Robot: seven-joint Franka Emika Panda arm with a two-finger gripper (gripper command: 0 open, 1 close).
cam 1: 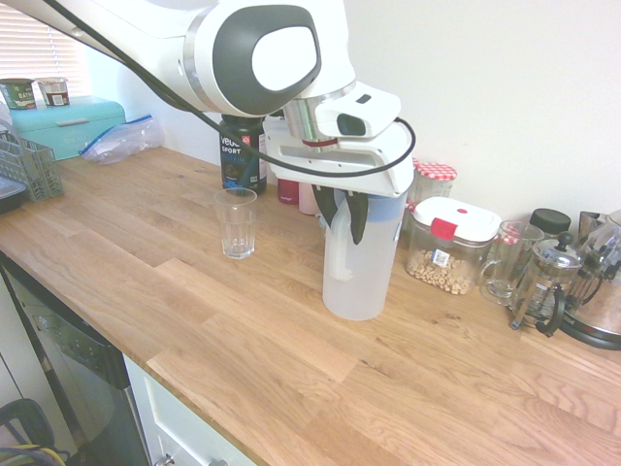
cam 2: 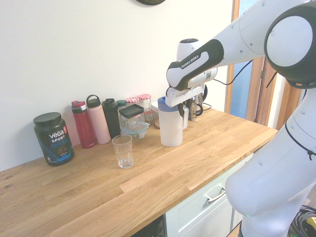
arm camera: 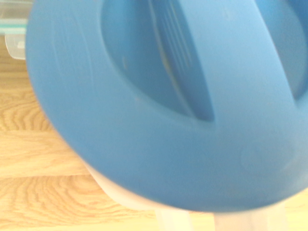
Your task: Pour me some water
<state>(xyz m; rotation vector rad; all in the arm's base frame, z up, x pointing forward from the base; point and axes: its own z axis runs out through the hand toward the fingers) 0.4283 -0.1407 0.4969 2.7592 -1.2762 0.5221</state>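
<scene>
Looking down from the wrist, I see the jug's blue lid filling the picture. My gripper sits at the jug handle; whether its fingers grip or have let go, I cannot tell. Jug stands upright on the counter, glass nearby.

A dark tub on the wooden table carries the white lettering "VEGA SPORT" on its front label; in the first exterior view only "SPORT" and part of the brand name show. Along the robot's forearm link, small print reads "FRANKA EMIKA". Labels on the other containers are too small to read.
</scene>
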